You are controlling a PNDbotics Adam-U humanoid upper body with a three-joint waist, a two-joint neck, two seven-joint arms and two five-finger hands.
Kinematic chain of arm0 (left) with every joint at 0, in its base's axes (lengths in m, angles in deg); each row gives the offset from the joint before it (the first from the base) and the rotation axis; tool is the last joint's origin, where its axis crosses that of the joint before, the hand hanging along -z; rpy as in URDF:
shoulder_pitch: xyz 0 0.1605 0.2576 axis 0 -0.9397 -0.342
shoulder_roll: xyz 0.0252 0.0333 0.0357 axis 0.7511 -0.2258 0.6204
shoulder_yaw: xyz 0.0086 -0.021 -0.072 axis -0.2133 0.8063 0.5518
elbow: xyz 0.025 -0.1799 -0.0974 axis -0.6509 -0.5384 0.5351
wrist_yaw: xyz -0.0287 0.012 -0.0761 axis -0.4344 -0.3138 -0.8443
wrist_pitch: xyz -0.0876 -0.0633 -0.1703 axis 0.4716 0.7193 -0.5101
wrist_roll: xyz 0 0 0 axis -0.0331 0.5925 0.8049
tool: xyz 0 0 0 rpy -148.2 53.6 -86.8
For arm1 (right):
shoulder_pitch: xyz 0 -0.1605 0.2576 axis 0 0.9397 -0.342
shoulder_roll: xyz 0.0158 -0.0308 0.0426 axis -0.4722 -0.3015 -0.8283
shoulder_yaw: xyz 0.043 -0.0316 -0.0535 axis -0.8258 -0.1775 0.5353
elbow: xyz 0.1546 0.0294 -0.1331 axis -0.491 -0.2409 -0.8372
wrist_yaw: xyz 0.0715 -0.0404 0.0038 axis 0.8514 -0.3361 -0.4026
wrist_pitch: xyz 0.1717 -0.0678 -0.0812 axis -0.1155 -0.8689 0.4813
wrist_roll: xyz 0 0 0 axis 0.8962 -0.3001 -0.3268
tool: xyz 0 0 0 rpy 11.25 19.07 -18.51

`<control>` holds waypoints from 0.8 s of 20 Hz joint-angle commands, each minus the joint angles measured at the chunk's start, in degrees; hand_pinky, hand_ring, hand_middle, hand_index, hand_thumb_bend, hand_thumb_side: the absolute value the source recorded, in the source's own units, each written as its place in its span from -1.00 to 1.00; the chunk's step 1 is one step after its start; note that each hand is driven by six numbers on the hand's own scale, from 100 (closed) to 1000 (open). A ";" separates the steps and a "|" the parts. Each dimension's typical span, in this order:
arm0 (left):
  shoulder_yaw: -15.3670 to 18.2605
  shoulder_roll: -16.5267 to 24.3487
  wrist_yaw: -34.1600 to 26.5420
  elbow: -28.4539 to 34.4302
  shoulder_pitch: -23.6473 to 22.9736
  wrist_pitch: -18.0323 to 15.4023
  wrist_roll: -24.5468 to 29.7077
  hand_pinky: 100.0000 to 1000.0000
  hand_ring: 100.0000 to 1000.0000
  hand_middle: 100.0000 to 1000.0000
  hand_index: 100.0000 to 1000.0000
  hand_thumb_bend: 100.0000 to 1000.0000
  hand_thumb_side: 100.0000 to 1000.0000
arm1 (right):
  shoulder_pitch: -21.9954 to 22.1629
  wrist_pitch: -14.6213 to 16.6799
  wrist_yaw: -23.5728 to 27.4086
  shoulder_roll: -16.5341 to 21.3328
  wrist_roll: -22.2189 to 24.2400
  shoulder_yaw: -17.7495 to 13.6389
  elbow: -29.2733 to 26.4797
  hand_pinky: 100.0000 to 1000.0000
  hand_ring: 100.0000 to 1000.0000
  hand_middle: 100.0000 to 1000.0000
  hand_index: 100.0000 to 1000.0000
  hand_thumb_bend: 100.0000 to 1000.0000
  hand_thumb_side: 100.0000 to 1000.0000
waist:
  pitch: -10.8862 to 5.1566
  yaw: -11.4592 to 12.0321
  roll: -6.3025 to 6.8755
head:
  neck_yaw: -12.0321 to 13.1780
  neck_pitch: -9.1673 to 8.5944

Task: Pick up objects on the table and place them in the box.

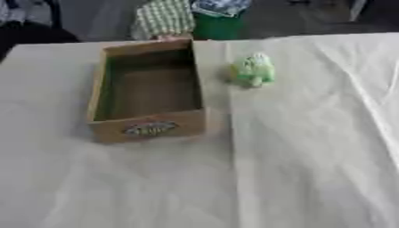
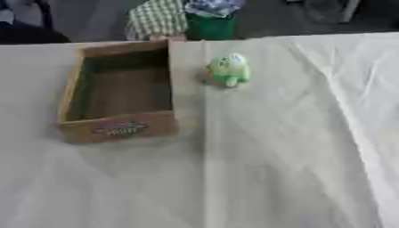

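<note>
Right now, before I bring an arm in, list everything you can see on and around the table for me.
box: one, brown wood with a label on its near wall, on the table left of centre, nothing visible inside.
green object: one, light green, small and rounded, on the table just right of the box's far end, apart from it.
table cloth: one, off-white, creased, covering the table.
green container: one, dark green, beyond the far edge of the table.
checked cloth: one, green and white, beyond the far edge, left of the green container.
robot hand: neither the left nor the right shows in either view.
</note>
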 commanded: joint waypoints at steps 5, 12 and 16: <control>0.13 1.92 -0.07 0.98 0.40 0.02 -0.22 0.40 -0.02 -0.07 0.32 -1.00 0.05 | -0.59 -0.30 0.18 1.05 -0.07 -0.73 -1.16 0.69 0.45 0.40 0.68 -1.00 0.47 | -1.33 0.02 -0.23 | 0.06 0.09; 0.05 2.00 -0.09 0.98 0.29 0.03 -0.08 0.40 -0.02 -0.07 0.32 -1.00 0.05 | -2.67 -3.75 -1.51 5.01 0.81 0.54 -1.16 0.68 0.46 0.42 0.70 -1.00 0.44 | -1.13 0.27 -0.43 | -0.46 1.19; -0.04 1.87 -0.21 0.98 0.27 0.09 0.22 0.40 -0.02 -0.07 0.32 -1.00 0.05 | -5.29 -7.34 -3.78 8.71 2.49 2.11 -1.16 0.67 0.48 0.45 0.71 -1.00 0.48 | -0.69 0.56 -0.49 | -1.22 1.31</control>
